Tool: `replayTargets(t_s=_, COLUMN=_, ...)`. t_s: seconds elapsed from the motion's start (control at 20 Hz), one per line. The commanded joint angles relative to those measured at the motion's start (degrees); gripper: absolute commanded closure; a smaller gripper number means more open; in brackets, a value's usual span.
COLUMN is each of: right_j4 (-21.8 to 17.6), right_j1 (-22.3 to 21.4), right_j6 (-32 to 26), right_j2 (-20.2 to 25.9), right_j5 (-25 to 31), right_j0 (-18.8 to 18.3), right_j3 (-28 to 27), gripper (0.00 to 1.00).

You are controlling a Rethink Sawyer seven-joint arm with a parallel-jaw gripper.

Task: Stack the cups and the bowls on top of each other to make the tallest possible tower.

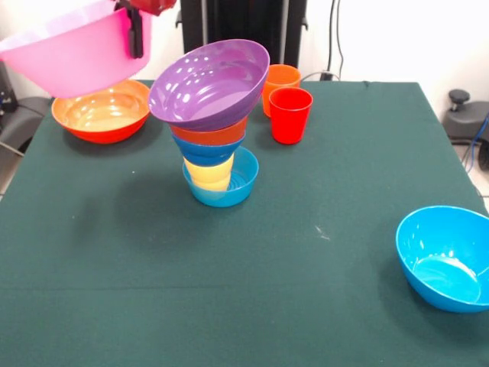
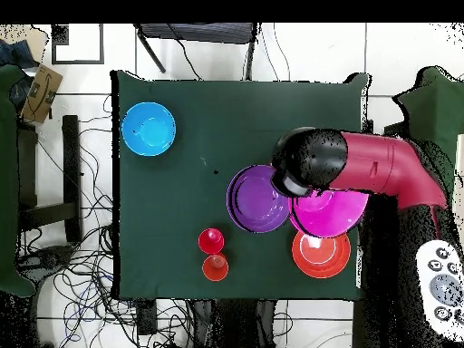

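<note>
My gripper (image 1: 134,27) is shut on the rim of the large pink bowl (image 1: 76,50) and holds it tilted in the air at the far left, above the large orange bowl (image 1: 101,115) on the table. The tower (image 1: 212,130) stands mid-table. From the bottom it is a small blue bowl (image 1: 229,191), the yellow cup (image 1: 208,173), a small blue bowl (image 1: 206,151), the small orange bowl (image 1: 214,134) and the purple bowl (image 1: 210,82), tilted on top. The orange cup (image 1: 281,78) and red cup (image 1: 290,115) stand just right of it. In the overhead view the pink bowl (image 2: 331,213) lies beside the purple bowl (image 2: 256,198).
The bright blue bowl (image 1: 447,256) sits alone near the table's front right edge and also shows in the overhead view (image 2: 149,129). The dark green table (image 1: 306,290) ends at the front and right edges. Cables and equipment lie on the floor around it.
</note>
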Motion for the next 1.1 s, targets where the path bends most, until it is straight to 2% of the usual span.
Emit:
replayTargets(t_s=0.05, right_j4=0.3, right_j1=-0.4, right_j6=-5.3, right_j2=3.6, right_j5=4.5, right_j0=3.7, right_j3=-0.4, gripper=1.0)
replayTargets(t_s=1.1, right_j4=1.3, right_j1=3.8, right_j6=0.1, right_j2=1.6, right_j5=3.8, right_j0=10.5, right_j3=-2.9, gripper=1.0)
